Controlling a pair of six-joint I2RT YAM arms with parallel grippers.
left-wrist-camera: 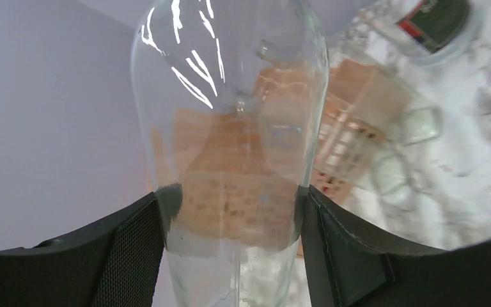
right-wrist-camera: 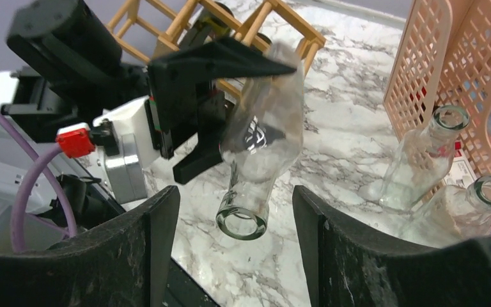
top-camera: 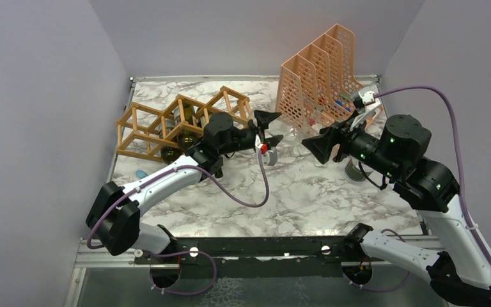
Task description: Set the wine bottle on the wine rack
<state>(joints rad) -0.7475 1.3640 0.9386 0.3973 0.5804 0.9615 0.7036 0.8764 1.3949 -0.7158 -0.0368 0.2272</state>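
Wine bottle (right-wrist-camera: 259, 150) hung clear of the worktop (top-camera: 307, 198), over its middle. We saw the left gripper (top-camera: 268, 136) pinching its glass body. Right gripper (right-wrist-camera: 233, 204) jaws stood spread, either side of the neck, not touching. Wine rack (top-camera: 179, 121) sat far-left corner.

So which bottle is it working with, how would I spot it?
On the white marble tabletop, find the gap between the light wooden stick rack and the peach plastic mesh file holder. There the left arm's black claw holds a clear glass bottle by its body, off the table. The two other clear bottles sit by the holder, ungripped.
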